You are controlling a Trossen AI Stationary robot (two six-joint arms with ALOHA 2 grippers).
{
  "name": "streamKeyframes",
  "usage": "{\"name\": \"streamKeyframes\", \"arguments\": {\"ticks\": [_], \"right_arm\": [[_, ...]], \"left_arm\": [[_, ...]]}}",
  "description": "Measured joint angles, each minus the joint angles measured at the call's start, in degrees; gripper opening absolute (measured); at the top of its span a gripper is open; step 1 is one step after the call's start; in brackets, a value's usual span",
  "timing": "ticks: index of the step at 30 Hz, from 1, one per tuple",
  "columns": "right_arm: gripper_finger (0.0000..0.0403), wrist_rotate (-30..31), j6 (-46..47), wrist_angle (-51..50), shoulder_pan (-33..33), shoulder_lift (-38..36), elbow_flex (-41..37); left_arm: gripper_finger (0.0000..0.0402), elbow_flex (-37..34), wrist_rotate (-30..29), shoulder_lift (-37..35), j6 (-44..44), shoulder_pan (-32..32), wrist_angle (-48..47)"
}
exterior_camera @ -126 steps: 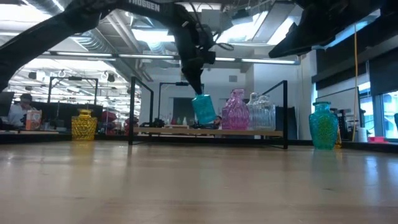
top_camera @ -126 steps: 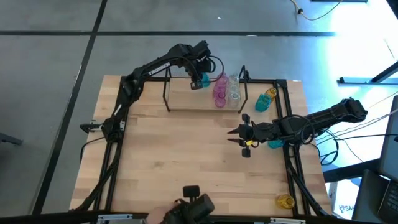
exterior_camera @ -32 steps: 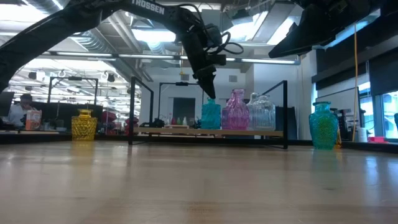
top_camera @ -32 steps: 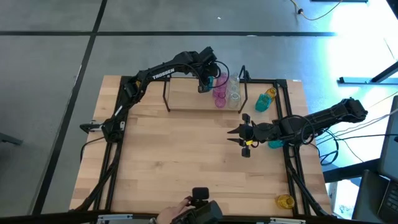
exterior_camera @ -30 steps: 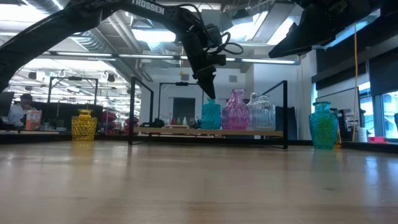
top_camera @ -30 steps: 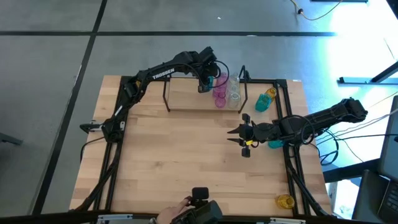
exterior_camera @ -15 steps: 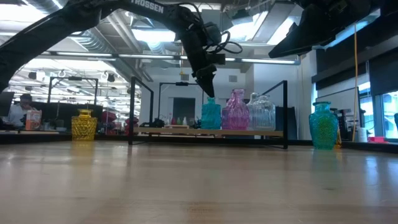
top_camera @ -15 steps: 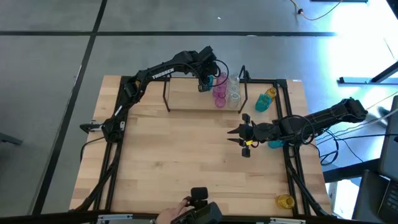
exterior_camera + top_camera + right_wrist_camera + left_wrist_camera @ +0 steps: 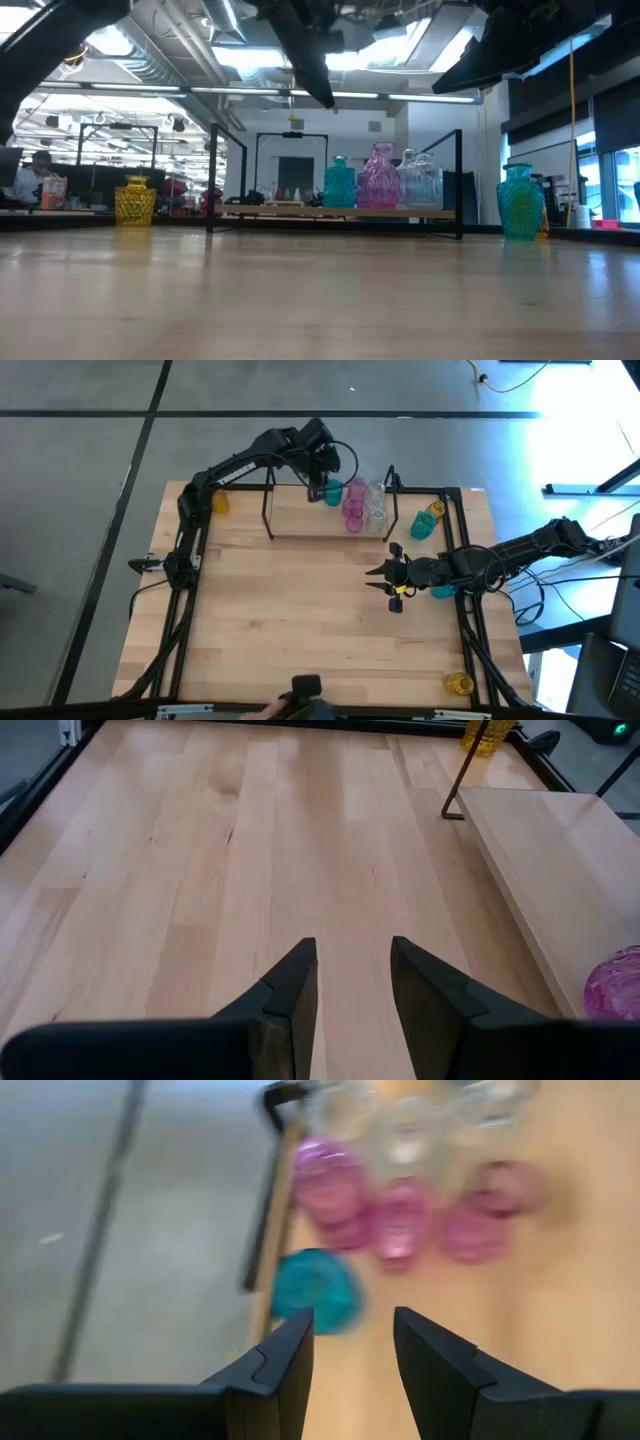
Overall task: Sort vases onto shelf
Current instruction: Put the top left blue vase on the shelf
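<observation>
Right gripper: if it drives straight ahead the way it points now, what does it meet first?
Probably nothing on the table. The right gripper, open, faces bare tabletop. The shelf lies off to one side of that line, and the yellow vase stands past the shelf's far end.
</observation>
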Motion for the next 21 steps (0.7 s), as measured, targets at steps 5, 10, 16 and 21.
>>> {"name": "streamKeyframes", "arguments": {"ticks": [5, 10, 16, 21], "right_arm": [[0.0115, 0.0, 0.0, -0.3, 0.0, 0.0, 0.0], [0.0115, 0.0, 0.0, -0.3, 0.0, 0.0, 0.0], [0.0115, 0.0, 0.0, -0.3, 0.0, 0.0, 0.0], [0.0115, 0.0, 0.0, -0.3, 0.0, 0.0, 0.0]], "left_arm": [[0.0133, -4.5, 14.7, -4.3, 0.2, 0.4, -2.6], [0.0133, -17.7, 22.0, -11.6, 1.8, 0.0, 0.2], [0.0133, -42.4, 23.7, -25.8, -0.2, -2.3, 15.3], [0.0133, -61.4, 20.4, -38.7, -5.2, -5.1, 31.4]]}}
